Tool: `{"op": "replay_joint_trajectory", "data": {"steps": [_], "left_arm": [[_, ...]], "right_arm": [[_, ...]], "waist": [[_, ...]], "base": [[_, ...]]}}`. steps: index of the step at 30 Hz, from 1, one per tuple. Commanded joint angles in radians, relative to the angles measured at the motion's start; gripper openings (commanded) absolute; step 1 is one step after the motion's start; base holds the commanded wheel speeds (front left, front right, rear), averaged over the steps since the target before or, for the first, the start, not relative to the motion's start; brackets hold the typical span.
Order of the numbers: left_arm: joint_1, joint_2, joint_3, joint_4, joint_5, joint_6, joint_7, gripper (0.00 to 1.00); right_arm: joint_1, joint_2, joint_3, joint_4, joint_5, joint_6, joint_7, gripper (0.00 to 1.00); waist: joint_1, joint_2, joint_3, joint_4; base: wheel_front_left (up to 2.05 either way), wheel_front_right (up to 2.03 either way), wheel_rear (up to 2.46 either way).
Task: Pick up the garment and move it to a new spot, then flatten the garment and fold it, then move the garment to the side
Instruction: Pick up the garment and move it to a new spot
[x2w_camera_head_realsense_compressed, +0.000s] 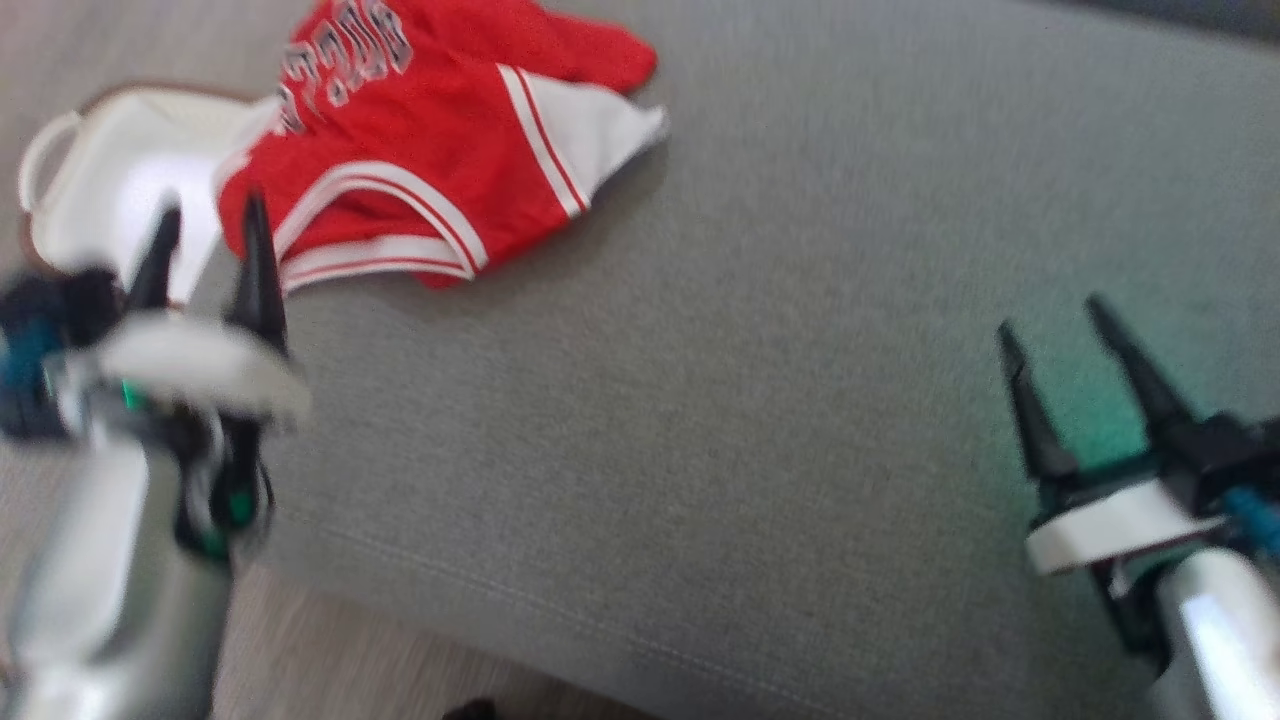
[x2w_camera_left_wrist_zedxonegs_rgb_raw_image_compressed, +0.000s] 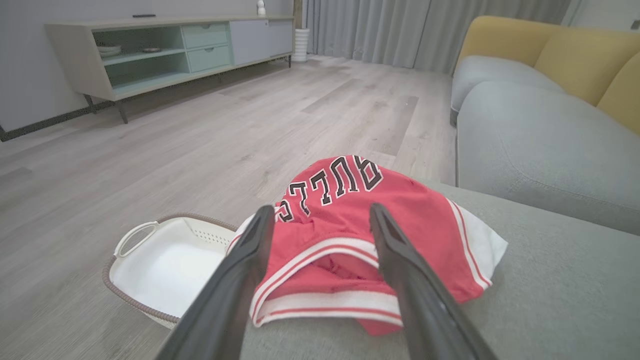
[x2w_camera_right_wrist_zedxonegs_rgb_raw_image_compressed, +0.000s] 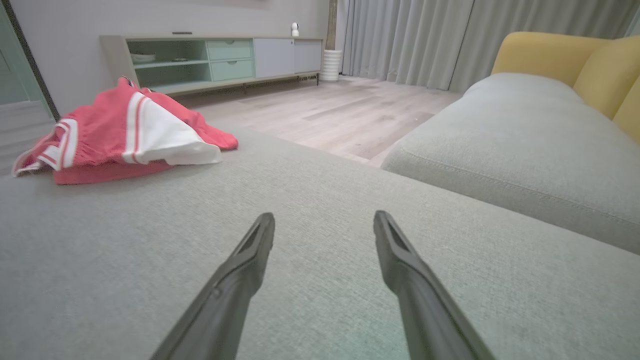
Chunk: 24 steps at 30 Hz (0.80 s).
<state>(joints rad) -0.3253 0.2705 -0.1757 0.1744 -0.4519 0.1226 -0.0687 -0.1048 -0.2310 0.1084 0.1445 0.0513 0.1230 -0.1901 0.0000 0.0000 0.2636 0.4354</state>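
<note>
Head view showed left tool wide beside the crumpled garment, right tool also wide, well apart; best grip looked like the striped hem, pinched deep.

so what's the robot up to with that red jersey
A two-armed robot looks about to start on a crumpled red jersey, which lies near the corner of a grey cushion, next to a white basket on the floor. The left gripper is open and lined up just short of the jersey; the right gripper is open over bare cushion. Nothing is held yet.
</note>
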Motion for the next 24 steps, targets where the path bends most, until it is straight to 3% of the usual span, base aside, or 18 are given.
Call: {"op": "replay_joint_trajectory", "data": {"steps": [1,10,18,19,20,21,24], "left_arm": [[-0.088,0.039,0.043,-0.011,-0.004,-0.007,0.014,1.0],[-0.459,0.027,0.01,0.337,-0.036,-0.064,0.141,1.0],[-0.618,-0.013,-0.021,0.646,-0.061,-0.139,0.16,1.0],[-0.629,-0.015,-0.029,0.676,-0.057,-0.149,0.158,0.81],[-0.64,-0.018,-0.031,0.701,-0.056,-0.152,0.147,0.08],[-0.649,-0.02,-0.034,0.722,-0.056,-0.161,0.138,0.0],[-0.684,-0.003,-0.042,0.764,-0.054,-0.194,0.098,0.0]], "right_arm": [[-0.035,-0.025,0.013,-0.048,-0.007,0.008,0.009,1.0],[-0.074,-0.125,0.012,-0.204,-0.004,0.008,0.104,1.0],[-0.061,-0.161,0.016,-0.282,0.006,0.008,0.151,1.0],[-0.059,-0.161,0.017,-0.285,0.007,0.008,0.153,1.0],[-0.058,-0.161,0.017,-0.286,0.008,0.008,0.154,1.0],[-0.058,-0.158,0.016,-0.286,0.009,0.008,0.153,1.0],[-0.043,-0.131,0.008,-0.264,0.012,0.008,0.132,1.0]], "waist": [[0.0,0.0,0.12,-0.023],[0.0,0.0,0.263,-0.044],[0.0,0.0,0.29,-0.078],[0.0,0.0,0.287,-0.082],[0.0,0.0,0.284,-0.086],[0.0,0.0,0.277,-0.09],[0.0,0.0,0.222,-0.099]], "base": [[0.0,0.0,0.0],[0.0,0.0,0.0],[0.0,0.0,0.0],[0.0,0.0,0.0],[0.0,0.0,0.0],[0.0,0.0,0.0],[0.0,0.0,0.0]]}}
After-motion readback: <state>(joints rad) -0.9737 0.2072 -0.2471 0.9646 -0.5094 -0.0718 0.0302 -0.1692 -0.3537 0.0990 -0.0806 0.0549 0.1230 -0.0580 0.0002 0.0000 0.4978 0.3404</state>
